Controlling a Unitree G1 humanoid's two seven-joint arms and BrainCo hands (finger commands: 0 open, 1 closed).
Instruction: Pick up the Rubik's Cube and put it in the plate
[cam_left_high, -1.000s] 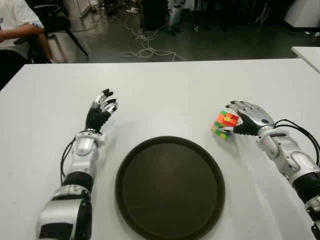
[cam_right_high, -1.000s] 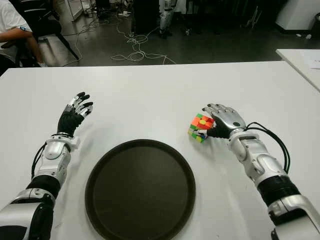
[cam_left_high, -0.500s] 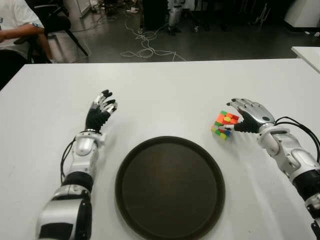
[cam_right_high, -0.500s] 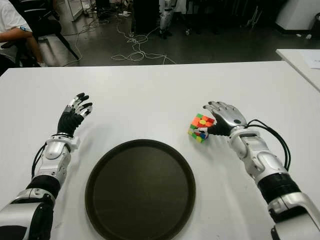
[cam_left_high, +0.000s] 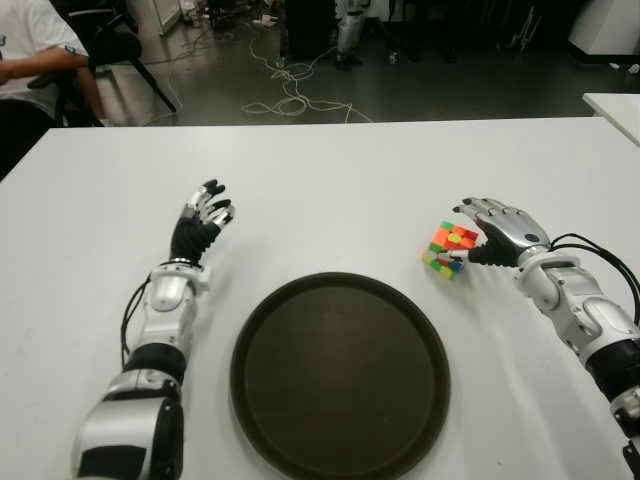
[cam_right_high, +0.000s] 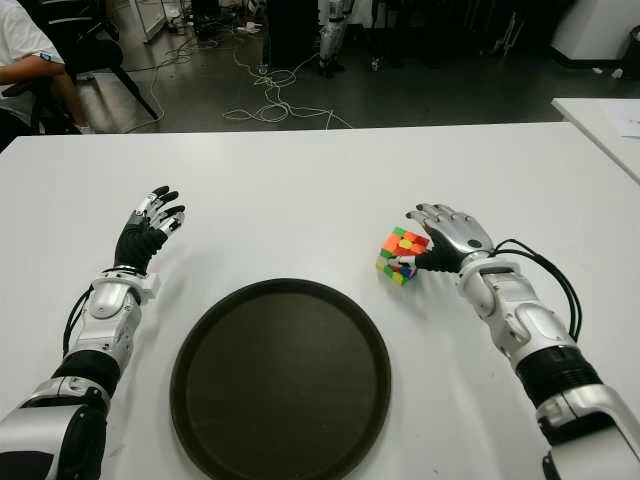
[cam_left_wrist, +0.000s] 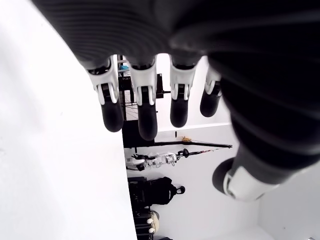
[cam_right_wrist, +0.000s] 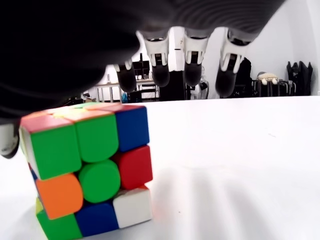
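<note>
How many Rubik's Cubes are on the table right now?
1. The Rubik's Cube sits on the white table, right of the plate, beside the open right hand. None shows elsewhere.

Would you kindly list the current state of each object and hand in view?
Rubik's Cube: on the table, beside the plate, not gripped.
plate: empty, flat on the table.
right hand: open, fingers over the cube, not closed.
left hand: open, holding nothing, left of the plate.
</note>
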